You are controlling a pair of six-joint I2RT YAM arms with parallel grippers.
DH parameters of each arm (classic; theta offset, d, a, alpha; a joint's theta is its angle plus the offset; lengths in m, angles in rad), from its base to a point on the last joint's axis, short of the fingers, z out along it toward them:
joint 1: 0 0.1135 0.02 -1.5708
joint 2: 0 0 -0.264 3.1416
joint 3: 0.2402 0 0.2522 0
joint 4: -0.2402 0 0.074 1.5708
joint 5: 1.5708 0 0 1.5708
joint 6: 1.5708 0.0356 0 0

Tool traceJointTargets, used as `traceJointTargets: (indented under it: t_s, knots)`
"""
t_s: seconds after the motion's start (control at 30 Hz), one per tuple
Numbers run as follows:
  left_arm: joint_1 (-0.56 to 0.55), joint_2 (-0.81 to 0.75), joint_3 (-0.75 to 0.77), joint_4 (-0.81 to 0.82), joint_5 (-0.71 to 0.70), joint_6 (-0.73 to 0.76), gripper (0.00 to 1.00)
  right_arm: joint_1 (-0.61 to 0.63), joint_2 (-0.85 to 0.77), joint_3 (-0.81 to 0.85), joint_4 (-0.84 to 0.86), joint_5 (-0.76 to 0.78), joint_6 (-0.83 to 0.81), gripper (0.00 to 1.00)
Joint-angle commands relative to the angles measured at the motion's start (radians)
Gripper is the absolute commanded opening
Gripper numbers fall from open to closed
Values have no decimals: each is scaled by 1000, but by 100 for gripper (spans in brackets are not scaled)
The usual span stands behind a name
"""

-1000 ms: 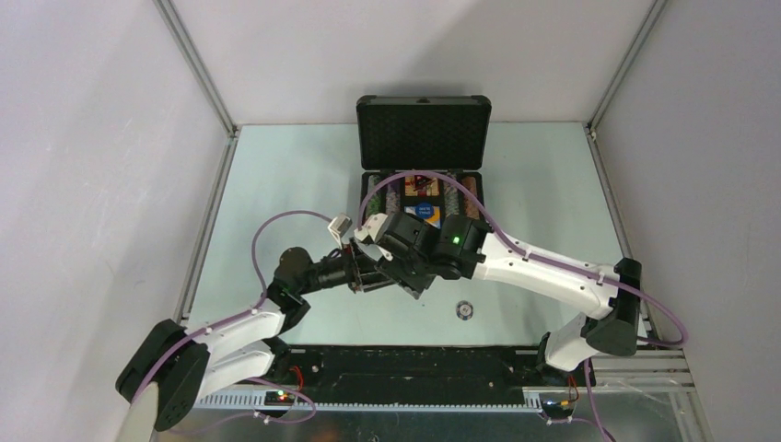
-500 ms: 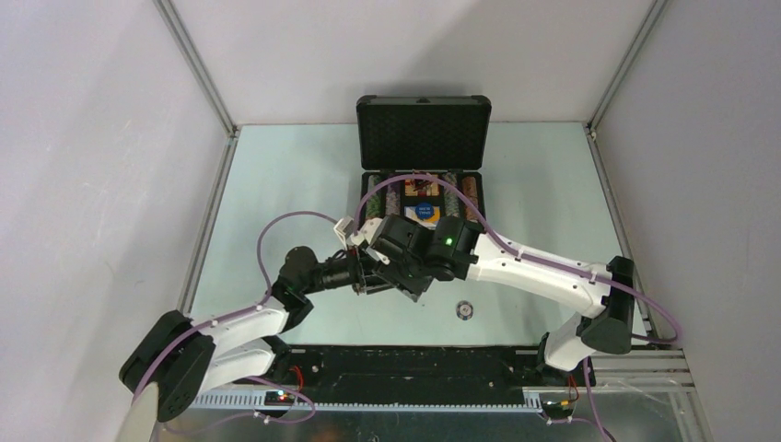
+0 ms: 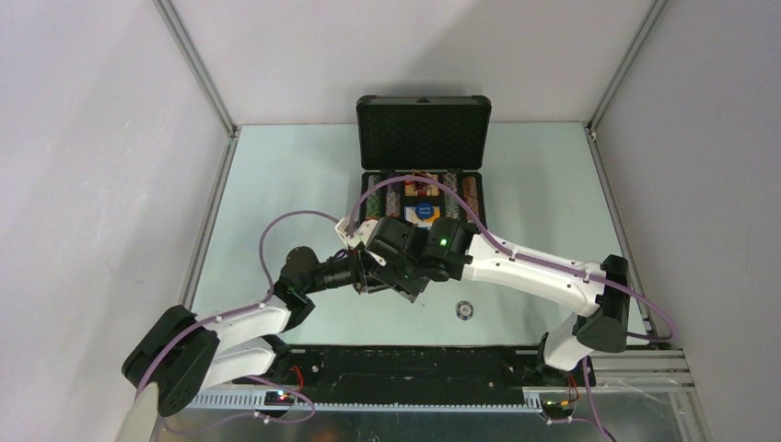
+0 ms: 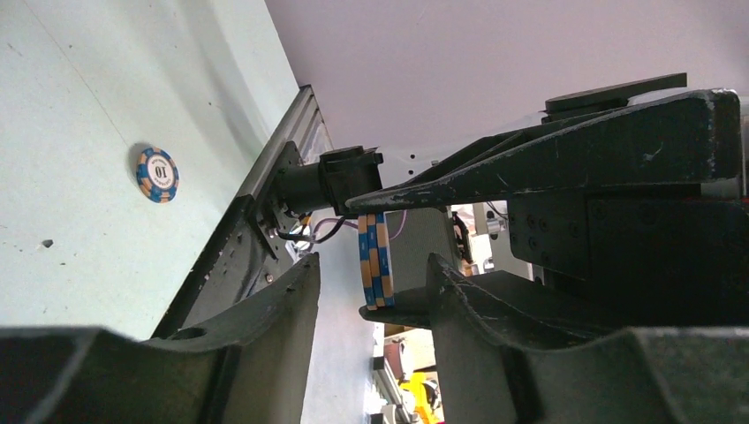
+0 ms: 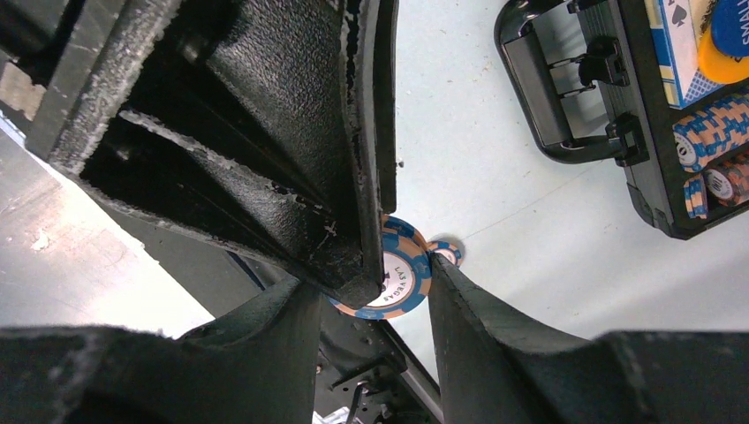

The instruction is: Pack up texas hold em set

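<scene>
Both grippers meet above the table in front of the open dark briefcase (image 3: 424, 133). My right gripper (image 5: 366, 274) is shut on a small stack of blue-and-orange poker chips (image 4: 375, 261), pinching them by their rims; the top chip (image 5: 406, 278) reads "LAS VEGAS". My left gripper (image 4: 375, 265) stands open, its fingers (image 4: 274, 327) to either side of the stack's faces with a gap on both sides. One loose chip (image 3: 465, 310) lies flat on the table to the right, also visible in the left wrist view (image 4: 157, 174). In the top view the arms hide the held chips.
The case tray (image 5: 649, 177) holds rows of chips (image 5: 715, 132), a blue card box (image 5: 680, 44) and a round blue-and-orange button (image 3: 424, 212). Its handle (image 5: 548, 97) faces me. The black base rail (image 3: 414, 364) runs along the near edge.
My left gripper's jaws have narrowed around the chip stack. The left wrist has shifted slightly right and the right wrist slightly left. The right grip has not changed.
</scene>
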Motion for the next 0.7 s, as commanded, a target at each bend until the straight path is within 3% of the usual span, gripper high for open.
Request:
traceJointTargets:
  t_s: [0.0, 0.67]
  knots:
    - [-22, 8, 34, 76, 45, -17, 50, 1, 6, 46, 62, 34, -17, 0]
    - [-27, 62, 27, 160, 54, -57, 35, 1, 1, 48, 100, 64, -26, 0]
